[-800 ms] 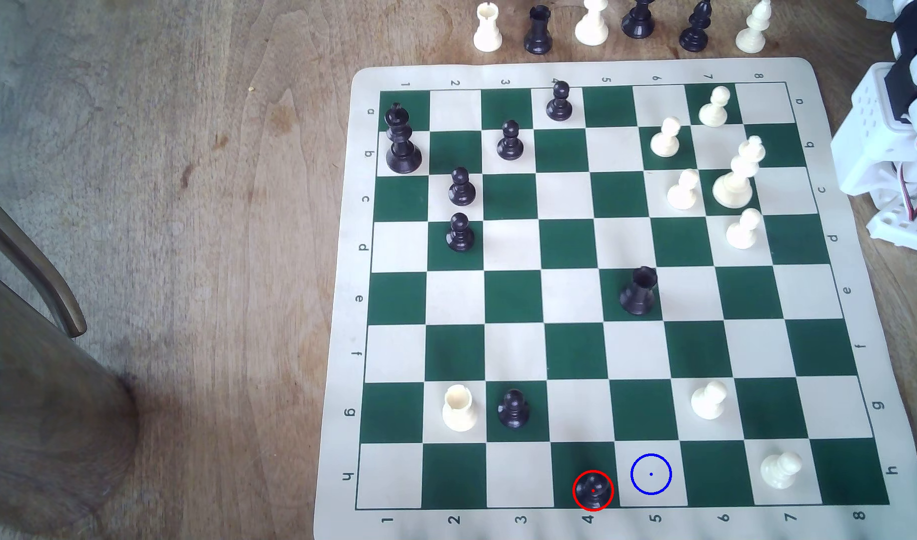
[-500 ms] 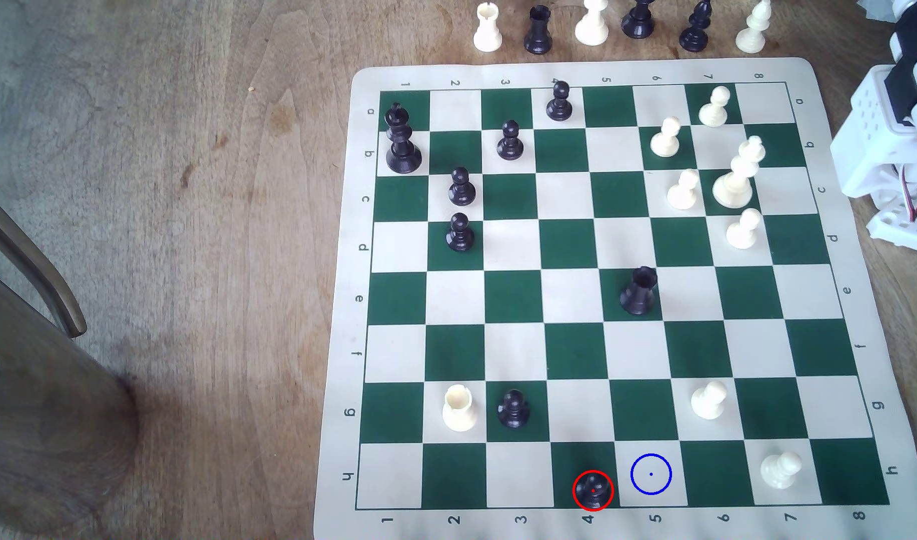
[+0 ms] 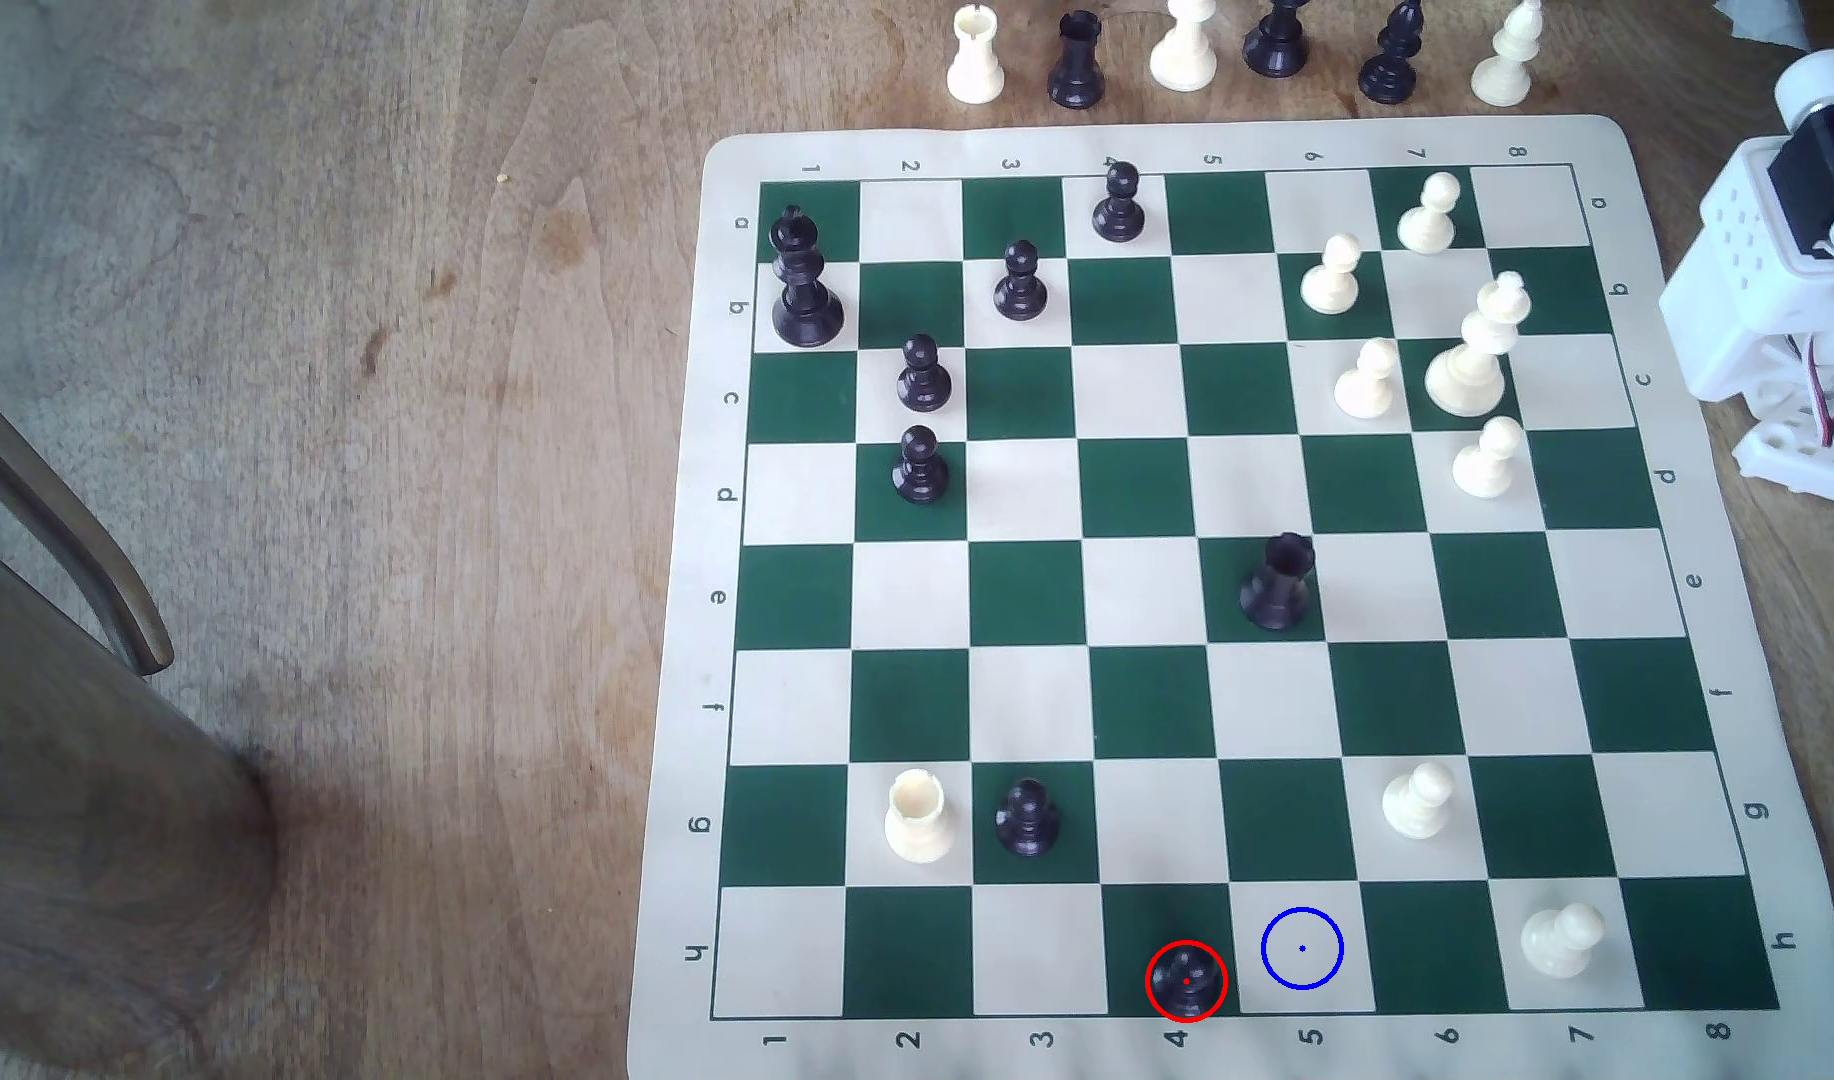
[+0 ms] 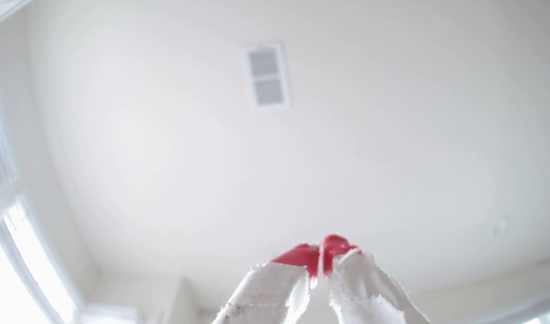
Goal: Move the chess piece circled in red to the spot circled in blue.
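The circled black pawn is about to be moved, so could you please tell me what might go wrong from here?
1. The pawn stands at the board's near edge, off-centre in its square, so a grasp aimed at the square's middle could tip it.
2. The gripper, red tips together and aimed at the ceiling, must swing down and open.
3. Reaching across, the arm could clip the black rook.

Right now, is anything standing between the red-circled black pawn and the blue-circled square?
Nothing visible. The red-circled black pawn stands on the dark square directly beside the blue-circled square, which is bare. The nearest other piece, a black pawn, sits diagonally from the circled pawn toward the exterior view's upper left.
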`<state>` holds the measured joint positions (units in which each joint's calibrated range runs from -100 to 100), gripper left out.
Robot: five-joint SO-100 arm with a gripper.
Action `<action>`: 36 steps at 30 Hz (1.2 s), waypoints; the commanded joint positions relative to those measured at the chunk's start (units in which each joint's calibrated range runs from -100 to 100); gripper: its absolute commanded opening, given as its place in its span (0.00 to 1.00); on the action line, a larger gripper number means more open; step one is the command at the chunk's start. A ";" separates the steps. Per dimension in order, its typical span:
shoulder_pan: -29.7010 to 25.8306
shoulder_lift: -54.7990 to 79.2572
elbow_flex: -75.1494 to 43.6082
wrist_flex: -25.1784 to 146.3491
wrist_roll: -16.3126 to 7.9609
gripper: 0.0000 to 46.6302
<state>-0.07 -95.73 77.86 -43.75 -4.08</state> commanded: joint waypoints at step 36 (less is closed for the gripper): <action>-12.64 33.84 -40.14 106.81 -7.72 0.02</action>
<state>-9.88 -70.09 41.44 62.71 -9.60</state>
